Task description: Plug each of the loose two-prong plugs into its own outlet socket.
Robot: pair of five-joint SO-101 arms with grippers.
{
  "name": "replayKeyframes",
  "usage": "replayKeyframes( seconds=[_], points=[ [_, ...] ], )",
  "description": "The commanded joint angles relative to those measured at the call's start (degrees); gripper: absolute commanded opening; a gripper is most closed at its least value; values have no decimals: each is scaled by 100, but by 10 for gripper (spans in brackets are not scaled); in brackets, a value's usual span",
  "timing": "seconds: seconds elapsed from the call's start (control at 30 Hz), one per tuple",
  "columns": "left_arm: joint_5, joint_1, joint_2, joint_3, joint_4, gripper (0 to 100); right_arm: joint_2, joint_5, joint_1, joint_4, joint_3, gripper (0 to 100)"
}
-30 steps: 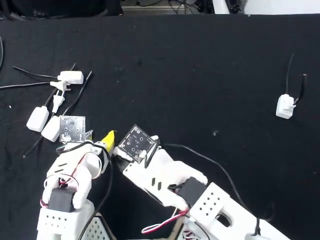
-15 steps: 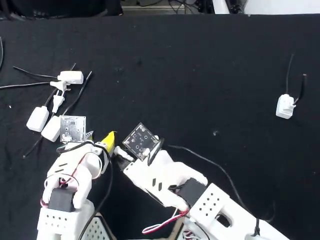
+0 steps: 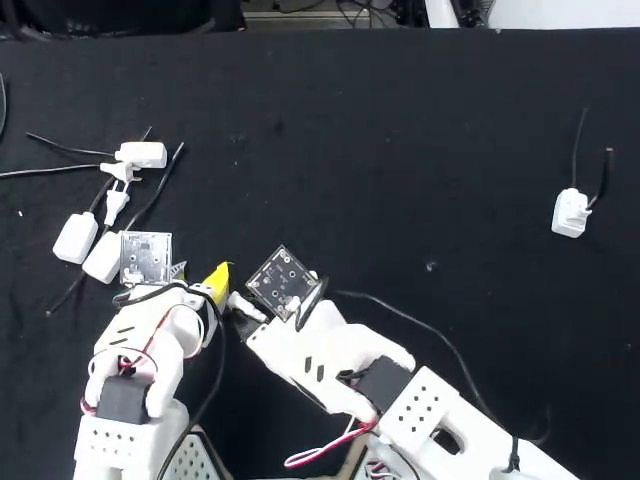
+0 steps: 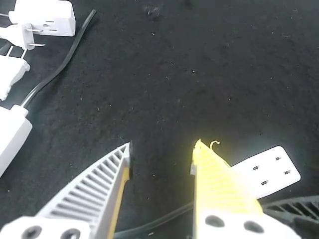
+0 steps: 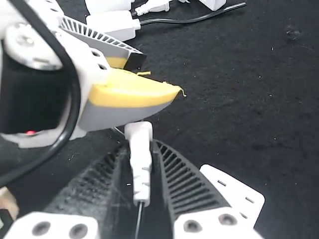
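Note:
My right gripper [image 5: 141, 149] has its black fingers shut on a white two-prong plug [image 5: 139, 162], whose cable runs back between them. In the high view this plug [image 3: 238, 304] sits just to the right of my left gripper [image 3: 198, 273]. The left gripper [image 4: 162, 149] is open, one finger grey and one yellow, with bare black cloth between them. A white outlet socket [image 4: 269, 169] lies flat beside the yellow finger, and the same socket [image 5: 234, 191] lies close to my right fingers. More white sockets [image 3: 143, 154] and loose plugs [image 3: 118, 203] lie at the table's left.
Black cables [image 3: 60, 148] trail around the cluster of white blocks [image 3: 77, 238] on the left. Another white plug [image 3: 570, 213] with thin cables lies far to the right. The two arms stand close together near the front edge of the black table [image 3: 380, 140].
The right arm's wrist has turned slightly with the plug in its fingers. The left arm has stayed still.

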Motion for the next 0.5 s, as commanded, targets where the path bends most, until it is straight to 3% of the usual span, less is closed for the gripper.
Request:
replayKeyframes(
  seconds=[0.0, 0.47],
  points=[
    [-18, -4, 53, 31, 53, 205, -277, -229, 211, -237, -163, 11],
    [-9, -4, 44, 75, 35, 205, -277, -334, 246, -255, -207, 11]
  ],
)
